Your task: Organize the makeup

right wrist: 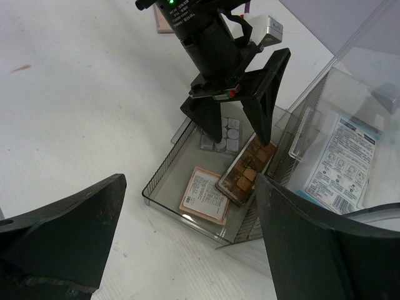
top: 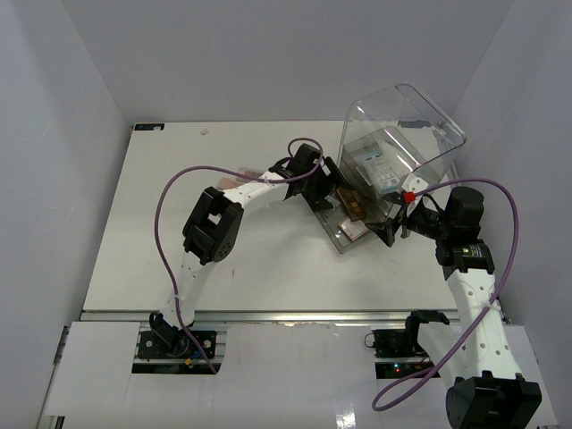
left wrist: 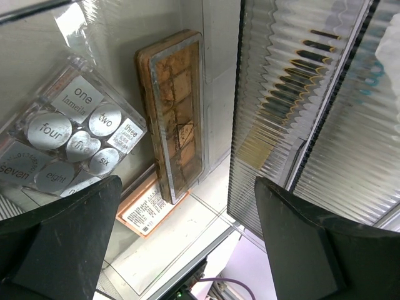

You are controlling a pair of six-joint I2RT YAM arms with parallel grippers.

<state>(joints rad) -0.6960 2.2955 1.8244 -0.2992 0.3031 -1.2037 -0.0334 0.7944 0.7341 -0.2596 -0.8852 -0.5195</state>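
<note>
The clear box's drawer (right wrist: 164, 170) is pulled out onto the table. In it lie a silvery grid palette (left wrist: 65, 137), a brown pan palette (left wrist: 178, 112) and a pinkish square compact (left wrist: 147, 209), with the brown palette's near end resting on the compact. My left gripper (left wrist: 187, 187) hangs open just above the brown palette (right wrist: 250, 172), holding nothing. My right gripper (right wrist: 190, 187) is open and empty, off the drawer's front corner (top: 393, 231). A white-blue packet (right wrist: 340, 159) lies inside the box.
The large clear domed-lid box (top: 402, 134) stands at the back right, with ribbed walls (left wrist: 287, 94) beside the drawer. A pink flat item (right wrist: 164, 22) lies on the table behind the left arm. White walls close in the table on three sides.
</note>
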